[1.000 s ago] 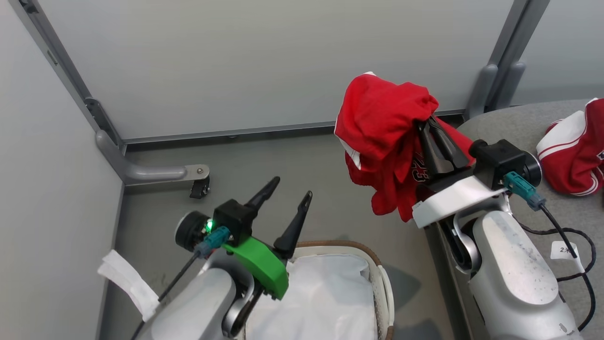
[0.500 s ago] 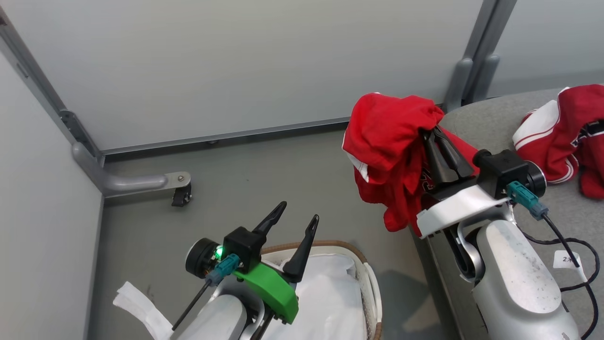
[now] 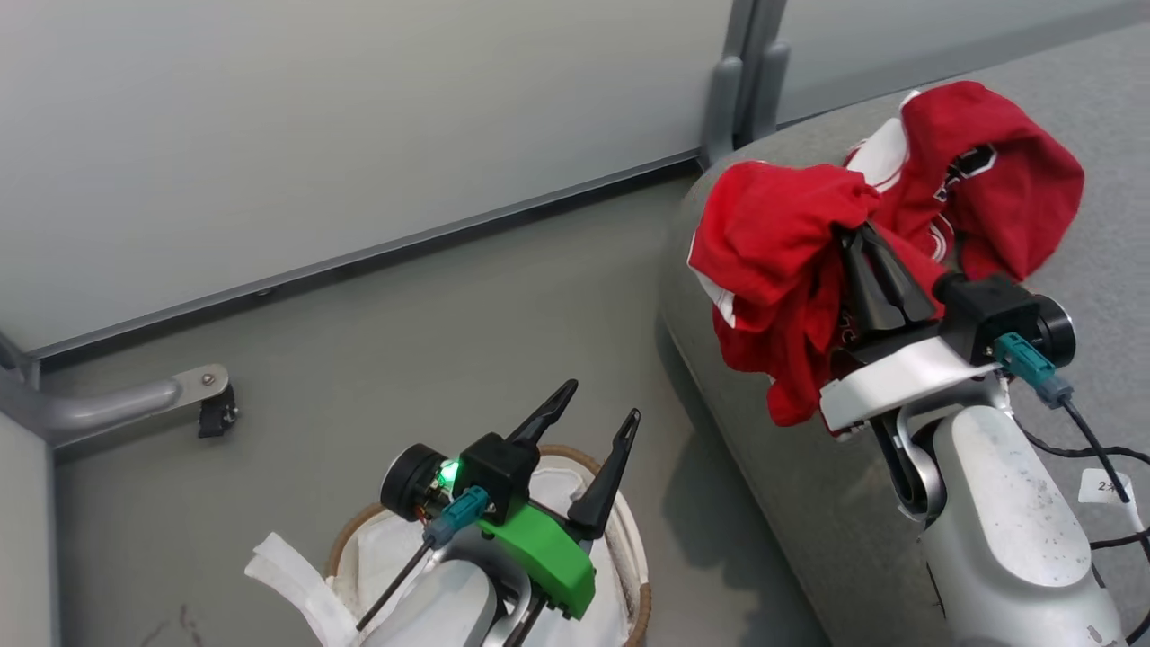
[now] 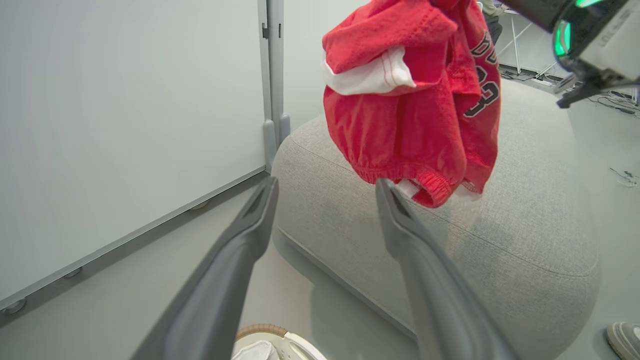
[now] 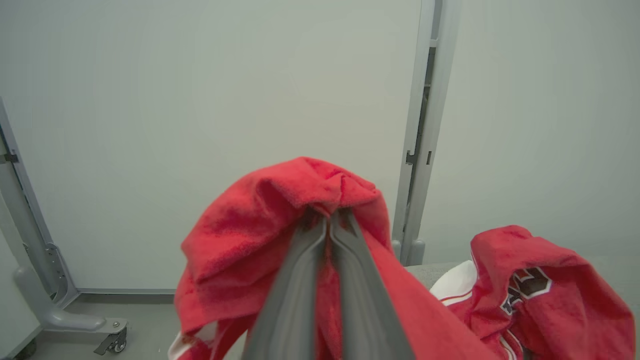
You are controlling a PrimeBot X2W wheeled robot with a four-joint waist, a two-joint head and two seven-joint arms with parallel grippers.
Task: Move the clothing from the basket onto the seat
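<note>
The held red garment (image 3: 773,261) hung bunched from my right gripper (image 3: 860,235). That gripper's two fingers were pressed together, with a fold of the cloth clamped at their tips. In the head view the garment's long axis ran from the pinch point down toward 7 o'clock. In the left wrist view it ran from 12 to 6 o'clock, with the ribbed hem lowest. There a white striped panel faced 9 o'clock and dark numerals faced 3 o'clock. The garment hung over the rounded edge of the seat (image 3: 773,521); I could not tell whether the hem touched the cushion.

A second red garment (image 3: 997,180) lay crumpled on the seat at 1 o'clock of the held one, with its white trim and lettering uppermost.

My left gripper (image 3: 588,427) had its fingers spread apart with nothing between them. It stood over the basket (image 3: 640,575) at 6 o'clock of the head view, and the white liner (image 3: 391,553) was visible inside. Grey floor (image 3: 404,341) lay between basket and seat, bounded at 12 o'clock by a pale wall panel (image 3: 314,117).
</note>
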